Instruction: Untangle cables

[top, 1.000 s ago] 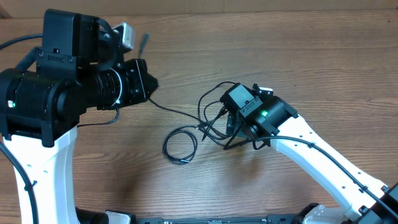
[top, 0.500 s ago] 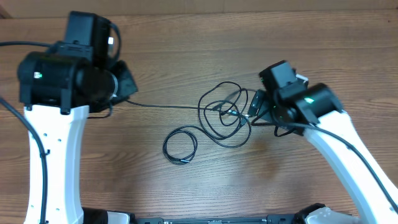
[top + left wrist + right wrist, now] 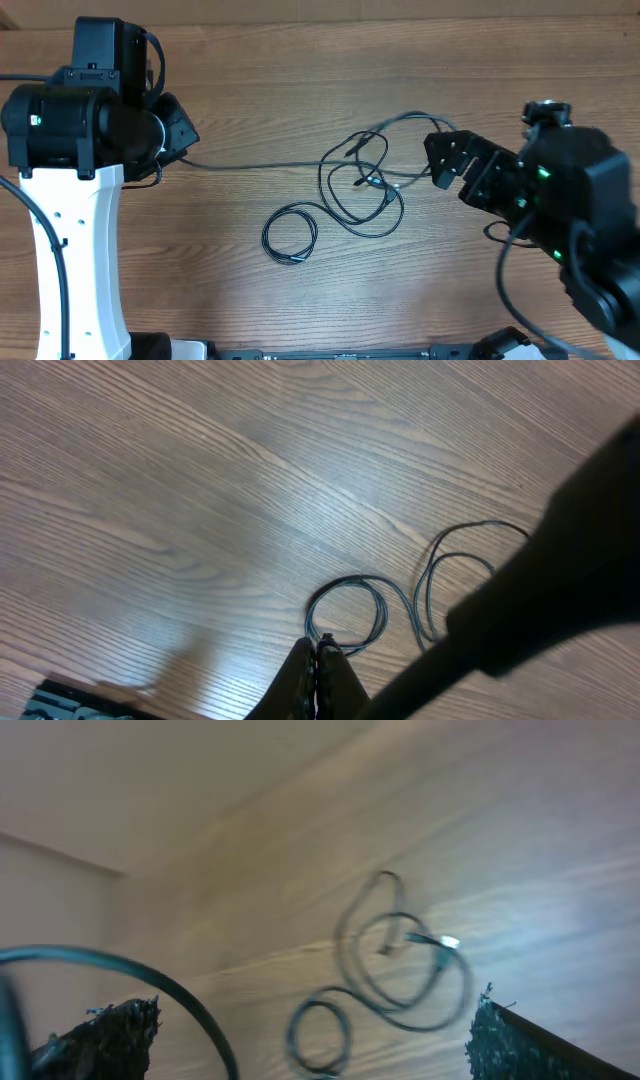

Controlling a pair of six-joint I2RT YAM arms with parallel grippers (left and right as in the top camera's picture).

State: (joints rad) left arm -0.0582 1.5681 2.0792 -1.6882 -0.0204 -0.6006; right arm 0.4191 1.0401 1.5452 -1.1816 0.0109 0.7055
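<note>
Separation step, apparently: left gripper (image 3: 318, 652) clamped cable (image 3: 250, 167) running from tangle (image 3: 362, 185); right gripper (image 3: 440, 160) gaped empty, right of tangle. Next, likely: held cable swings free of tangle.

Likely a robotics lab or test station: a plain wood-grain counter (image 3: 300, 70), a white-and-black left arm (image 3: 75, 240) and right arm (image 3: 570, 190) standing at its near edge, thin black cables (image 3: 372, 183) lying loose between them.

The right hand (image 3: 438, 160) has come off the tangle (image 3: 365, 185) and backed away to its right, fingers spread wide. The left hand (image 3: 178, 140) has drawn leftward, stretching one cable (image 3: 260, 166) straight, and the loops have spread looser.
</note>
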